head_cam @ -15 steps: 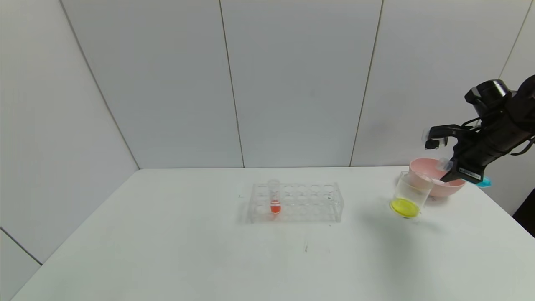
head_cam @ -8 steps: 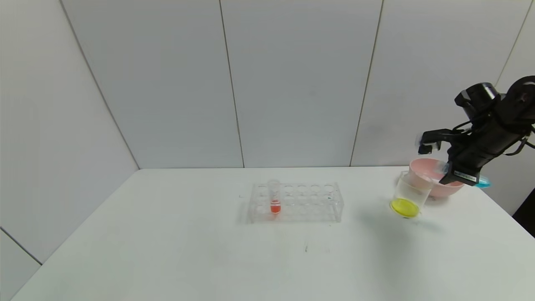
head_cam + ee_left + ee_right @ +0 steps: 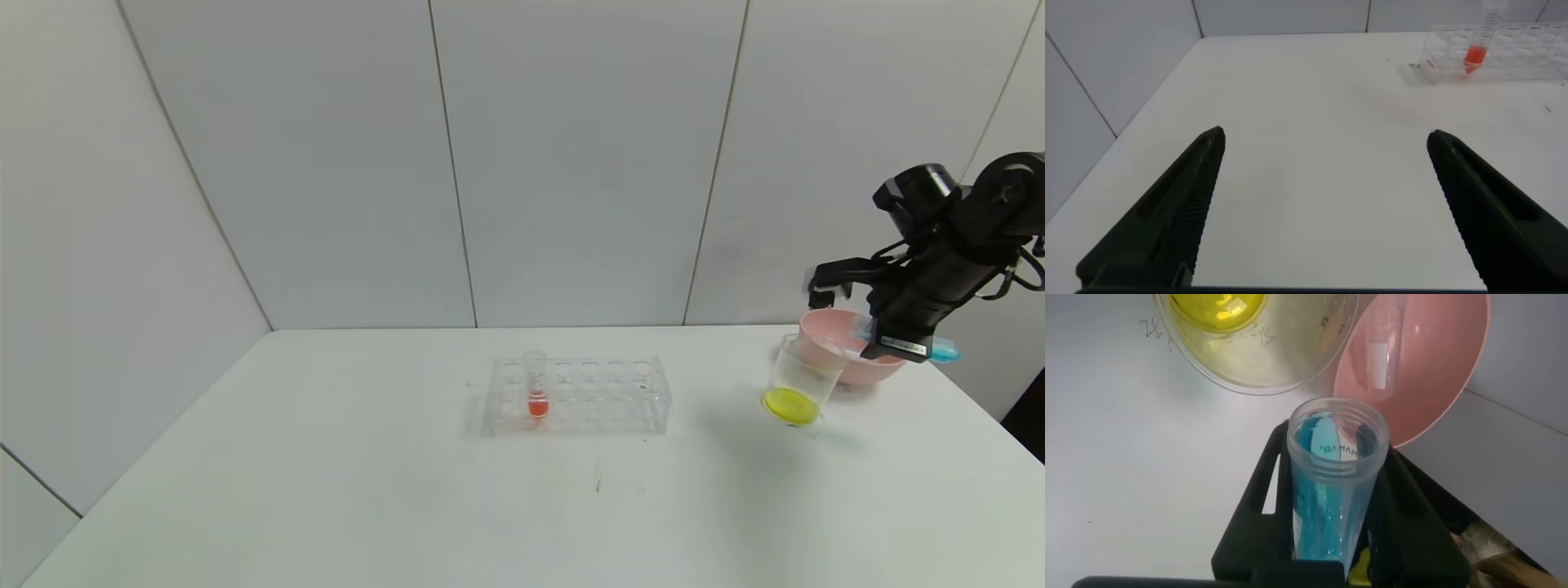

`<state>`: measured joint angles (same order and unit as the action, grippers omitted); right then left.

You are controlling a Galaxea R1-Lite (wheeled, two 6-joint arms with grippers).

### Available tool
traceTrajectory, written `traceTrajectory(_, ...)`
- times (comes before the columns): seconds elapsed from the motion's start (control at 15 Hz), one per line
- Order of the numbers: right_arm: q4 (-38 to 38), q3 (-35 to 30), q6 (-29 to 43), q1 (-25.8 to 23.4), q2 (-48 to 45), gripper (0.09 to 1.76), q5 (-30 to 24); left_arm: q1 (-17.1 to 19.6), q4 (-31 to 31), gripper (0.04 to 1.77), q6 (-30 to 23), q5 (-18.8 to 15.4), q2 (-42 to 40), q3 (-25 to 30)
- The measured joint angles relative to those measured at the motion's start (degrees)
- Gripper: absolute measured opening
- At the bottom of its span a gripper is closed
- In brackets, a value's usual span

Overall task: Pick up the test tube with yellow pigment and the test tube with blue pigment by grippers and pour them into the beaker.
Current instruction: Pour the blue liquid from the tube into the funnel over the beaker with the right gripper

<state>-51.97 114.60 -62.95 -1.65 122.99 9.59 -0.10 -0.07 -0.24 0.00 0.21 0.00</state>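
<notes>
Partial print "BA MAN" (reversed, unclear) on blue-pigment test tube (image 3: 1337, 449).

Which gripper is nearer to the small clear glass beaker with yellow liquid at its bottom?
The right. The right gripper, holding the clear test tube with blue pigment, hangs just beside the beaker, over the pink bowl. The left gripper is far off, beyond the clear rack.

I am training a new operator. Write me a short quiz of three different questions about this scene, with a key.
1. True or false: the right hand holds the blue-pigment tube.
2. What colour is the liquid in the beaker? A red, B yellow, C blue.
3. Fill in: the rack holds one tube with ___ liquid.

Key: 1 true; 2 B; 3 red. The left hand is open over the table, away from the work.
</notes>
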Motion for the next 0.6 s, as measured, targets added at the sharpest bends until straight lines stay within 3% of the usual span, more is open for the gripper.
traceTrajectory(0.6,1.85,0.0,-1.07,1.89,1.29,0.57,5.9,0.0,0.0,1.76,0.0,0.0,0.0,0.0)
